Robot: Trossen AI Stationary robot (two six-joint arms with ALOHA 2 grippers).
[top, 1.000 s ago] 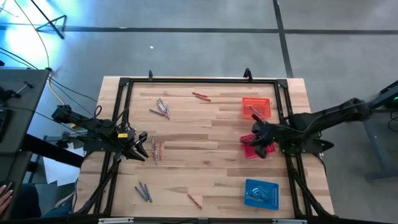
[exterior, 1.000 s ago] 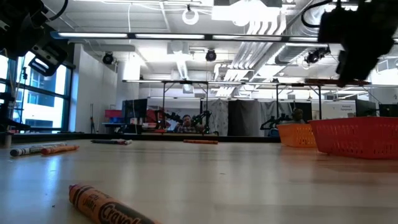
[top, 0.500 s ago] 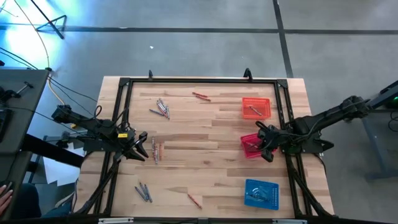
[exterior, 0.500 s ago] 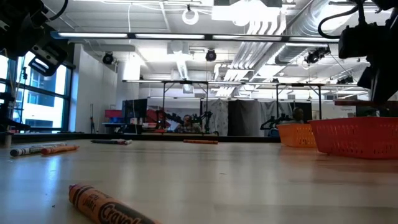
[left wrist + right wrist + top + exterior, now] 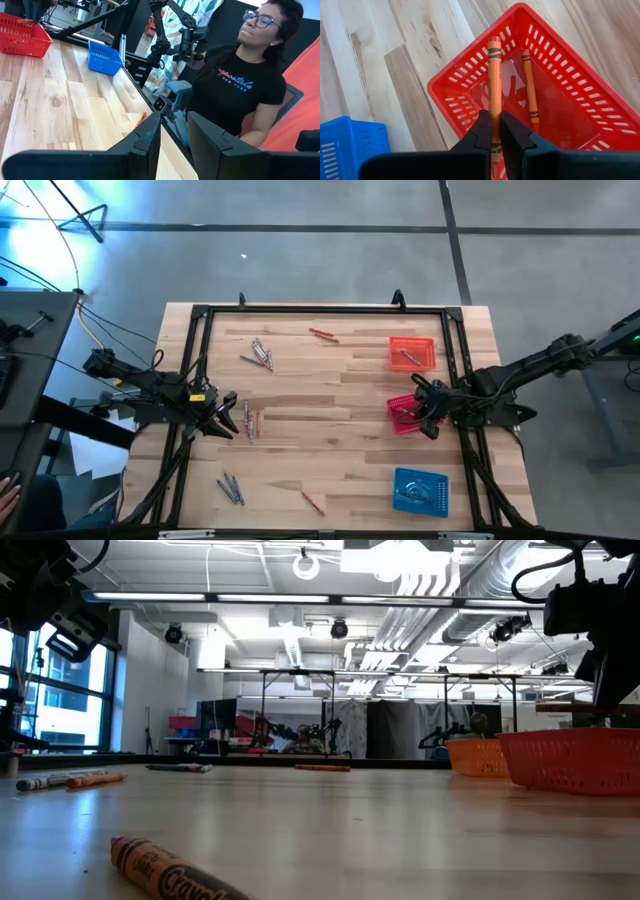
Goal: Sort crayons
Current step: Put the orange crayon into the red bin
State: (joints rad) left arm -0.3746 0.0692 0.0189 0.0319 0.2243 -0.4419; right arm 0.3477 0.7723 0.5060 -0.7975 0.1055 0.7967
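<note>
**Operator:** While you scan from the left, what do you read at each station?

**Guide:** You find the left gripper (image 5: 226,424) at the table's left edge, its fingers parted by a narrow gap and holding nothing. Just beside it lie loose crayons (image 5: 251,421); further clusters sit toward the far side (image 5: 262,353) and the near side (image 5: 231,489). Treat each crayon as a light, rigid stick with a paper wrap that gives fair friction; judge it brittle under side load. Take hold at mid-length, across the thin axis.

**Operator:** And on the right?

**Guide:** You see the right gripper (image 5: 495,131) above the red basket (image 5: 451,95), pinching an orange crayon (image 5: 493,75) near its lower end. A second crayon (image 5: 530,85) lies inside. The orange basket (image 5: 412,352) and blue basket (image 5: 420,489) flank it, well apart.

**Operator:** Clearance?

**Guide:** You have open board mid-table. Mind the basket walls and the dark frame (image 5: 455,350) along the table edge.
</note>
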